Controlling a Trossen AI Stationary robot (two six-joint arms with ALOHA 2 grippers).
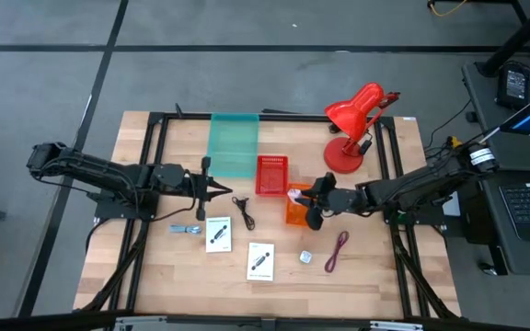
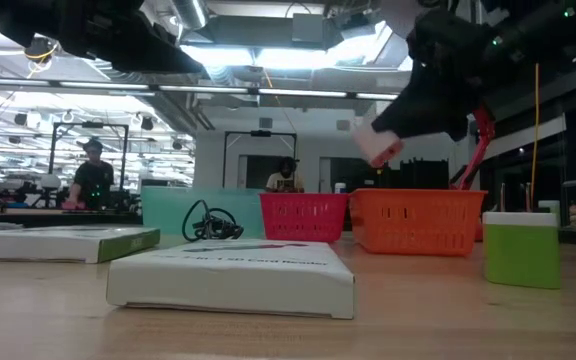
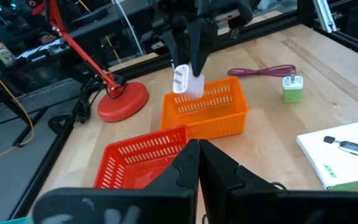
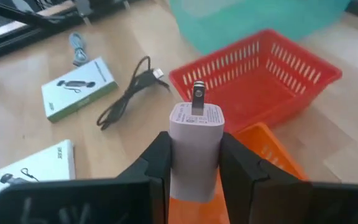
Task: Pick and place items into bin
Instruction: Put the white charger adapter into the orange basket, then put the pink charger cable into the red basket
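Observation:
My right gripper (image 1: 305, 197) is shut on a pinkish-white plug charger (image 4: 194, 146) above the orange basket (image 1: 296, 214); the left wrist view shows the charger (image 3: 188, 81) over the basket (image 3: 207, 112). My left gripper (image 1: 217, 190) is shut and empty, left of the red basket (image 1: 272, 175). On the table lie a black cable (image 1: 243, 211), two white boxes (image 1: 217, 233) (image 1: 261, 260), a bluish cable (image 1: 187, 229), a dark red cable (image 1: 337, 250) and a small white-green cube (image 1: 306, 258). My right gripper pinches the charger's body by its two opposite sides (image 4: 178, 155) between its two fingers. The metal prongs (image 4: 198, 98) stick out past the fingertips. The fingers come from the table's right, slanting down. The charger (image 2: 376, 146) is lifted clear, above the orange basket's rim (image 2: 418, 196).
A teal bin (image 1: 235, 144) stands behind the red basket. A red desk lamp (image 1: 352, 129) stands at the far right, close behind my right arm. A black frame runs along the table's sides. People show in the room beyond the table.

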